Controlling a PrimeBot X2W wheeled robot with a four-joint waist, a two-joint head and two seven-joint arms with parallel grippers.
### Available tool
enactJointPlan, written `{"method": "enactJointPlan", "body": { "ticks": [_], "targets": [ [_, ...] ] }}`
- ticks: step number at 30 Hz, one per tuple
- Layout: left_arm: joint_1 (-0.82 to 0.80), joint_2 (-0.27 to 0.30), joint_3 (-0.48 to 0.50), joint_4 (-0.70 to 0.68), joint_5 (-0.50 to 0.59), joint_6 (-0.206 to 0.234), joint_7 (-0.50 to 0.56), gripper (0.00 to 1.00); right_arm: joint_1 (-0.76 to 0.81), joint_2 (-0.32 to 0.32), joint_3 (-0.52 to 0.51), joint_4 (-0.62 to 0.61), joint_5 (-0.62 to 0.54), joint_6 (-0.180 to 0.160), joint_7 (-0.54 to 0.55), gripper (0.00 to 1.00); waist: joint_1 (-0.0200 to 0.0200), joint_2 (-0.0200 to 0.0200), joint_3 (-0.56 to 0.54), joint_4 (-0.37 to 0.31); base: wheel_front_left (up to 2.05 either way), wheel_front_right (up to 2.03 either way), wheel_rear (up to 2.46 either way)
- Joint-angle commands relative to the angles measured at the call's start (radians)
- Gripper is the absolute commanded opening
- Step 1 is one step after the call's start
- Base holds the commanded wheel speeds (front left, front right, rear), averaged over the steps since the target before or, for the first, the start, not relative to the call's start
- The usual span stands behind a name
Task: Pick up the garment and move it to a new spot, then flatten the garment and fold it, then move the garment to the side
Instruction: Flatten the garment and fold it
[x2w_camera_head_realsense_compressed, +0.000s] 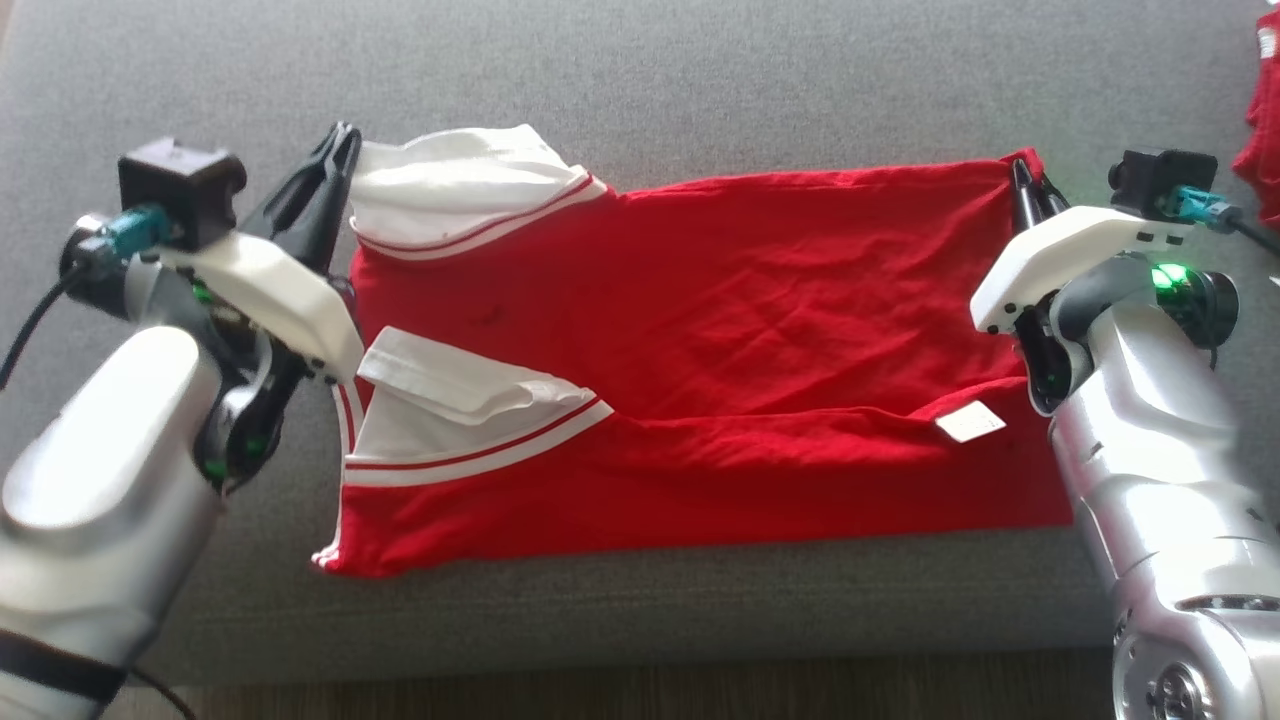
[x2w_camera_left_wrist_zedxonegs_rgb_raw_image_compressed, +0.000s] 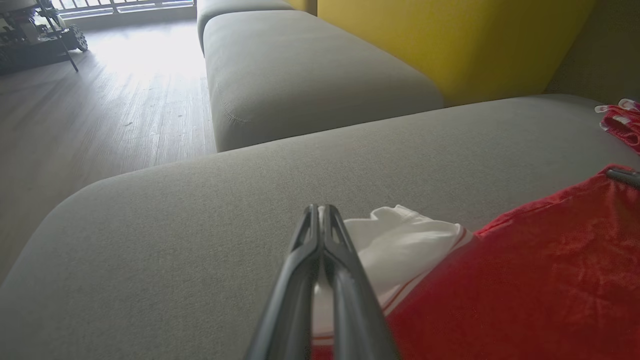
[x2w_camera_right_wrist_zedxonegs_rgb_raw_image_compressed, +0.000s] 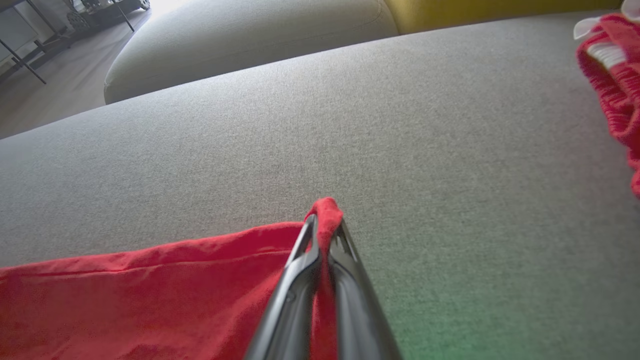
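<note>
Two silver forearms are seen nearest the head camera, one at each short end of the garment (x2w_camera_head_realsense_compressed: 760, 330). One garment, red, is laid out on a grey sofa seat (x2w_camera_head_realsense_compressed: 640, 70), with a crease running along its length. Two white sleeves (x2w_camera_head_realsense_compressed: 470, 400) with red stripes are counted at its left end, and one white label (x2w_camera_head_realsense_compressed: 968, 422) near its right end.

At the garment's far left corner the left hand (x2w_camera_head_realsense_compressed: 345, 135) is held with its fingers pressed together, and white sleeve cloth is seen in the slit between them in the left wrist view (x2w_camera_left_wrist_zedxonegs_rgb_raw_image_compressed: 318, 207). At the garment's far right corner the right hand (x2w_camera_head_realsense_compressed: 1020, 168) is closed on the hem, and a tuft of red cloth is pinched up past its tips (x2w_camera_right_wrist_zedxonegs_rgb_raw_image_compressed: 322, 220).

One further red cloth (x2w_camera_head_realsense_compressed: 1262, 130) with white trim is bunched on the seat well beyond the garment's right end. A second grey cushion (x2w_camera_left_wrist_zedxonegs_rgb_raw_image_compressed: 300, 75) and a yellow panel (x2w_camera_left_wrist_zedxonegs_rgb_raw_image_compressed: 450, 45) are set beyond the garment's far side. Wooden floor (x2w_camera_left_wrist_zedxonegs_rgb_raw_image_compressed: 100, 115) is seen off the garment's left end, where one dark wheeled frame (x2w_camera_left_wrist_zedxonegs_rgb_raw_image_compressed: 35, 30) is parked.
</note>
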Motion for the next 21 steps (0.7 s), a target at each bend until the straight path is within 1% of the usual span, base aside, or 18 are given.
{"method": "enactJointPlan", "body": {
  "ticks": [1, 5, 8, 13, 21],
  "targets": [
    [-0.009, 0.052, 0.039, -0.03, -0.009, 0.009, -0.002, 0.0, -0.023, 0.011, 0.027, -0.021, -0.009, 0.0, -0.021, 0.0, 0.0, 0.0, -0.011, 0.0, 0.0, 0.0, 0.0],
    [0.021, 0.06, 0.043, -0.039, -0.022, 0.017, -0.009, 0.0, 0.005, 0.011, 0.053, -0.033, -0.001, 0.0, -0.05, 0.0, 0.0, 0.0, -0.038, -0.001, 0.0, 0.0, 0.0],
    [0.059, 0.075, 0.05, -0.051, -0.037, 0.027, -0.015, 0.0, 0.045, 0.011, 0.067, -0.071, 0.018, 0.0, -0.061, 0.0, 0.0, 0.0, -0.066, -0.003, 0.0, 0.0, 0.0],
    [0.114, 0.093, 0.055, -0.077, -0.061, 0.038, -0.016, 0.0, 0.105, 0.011, 0.09, -0.115, 0.037, 0.0, -0.064, 0.0, 0.0, 0.0, -0.094, -0.008, 0.0, 0.0, 0.0],
    [0.193, 0.129, 0.047, -0.126, -0.076, 0.056, -0.004, 0.0, 0.18, 0.006, 0.119, -0.149, 0.031, 0.0, -0.054, 0.0, 0.0, 0.0, -0.131, -0.015, 0.0, 0.0, 0.0]
  ]
}}
